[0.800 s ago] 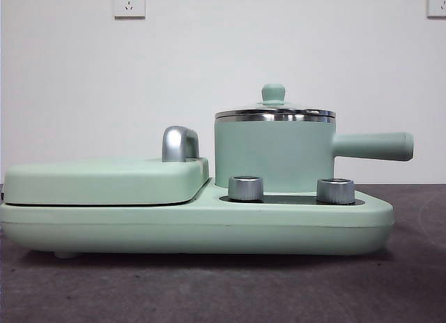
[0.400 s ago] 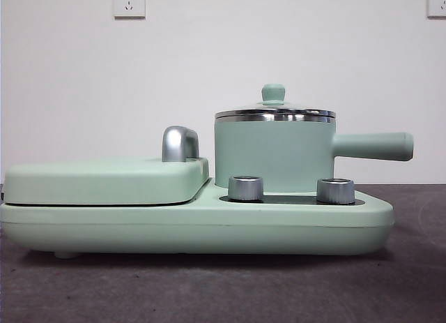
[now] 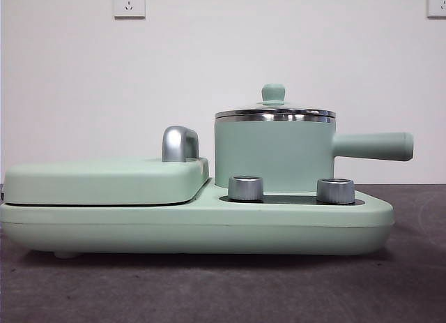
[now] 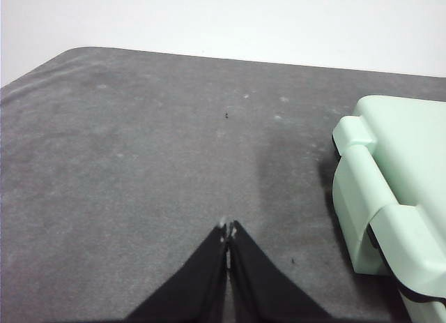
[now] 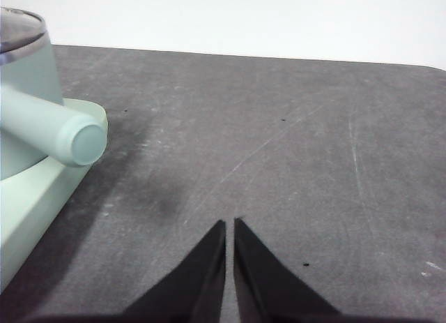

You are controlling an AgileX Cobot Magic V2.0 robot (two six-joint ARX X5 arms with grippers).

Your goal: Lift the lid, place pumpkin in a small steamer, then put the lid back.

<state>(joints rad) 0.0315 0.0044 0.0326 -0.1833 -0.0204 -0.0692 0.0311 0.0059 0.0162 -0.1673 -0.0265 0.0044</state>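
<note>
The small steamer (image 3: 273,154), a mint-green pot with a steel rim, stands on the right half of the appliance base, its long handle (image 3: 373,146) pointing right. The lid (image 3: 274,108) sits on the pot, its mint-green knob on top. The pumpkin is out of view. My left gripper (image 4: 228,230) is shut and empty over bare table, left of the appliance. My right gripper (image 5: 230,224) is shut and empty over bare table, right of the steamer's handle (image 5: 52,126). Neither gripper shows in the front view.
The wide mint-green appliance base (image 3: 195,222) carries two chrome knobs (image 3: 245,188) and a flat griddle cover (image 3: 104,180) with a chrome handle (image 3: 179,143). Its left end (image 4: 390,197) appears in the left wrist view. Dark grey table surface (image 5: 293,148) lies on both sides.
</note>
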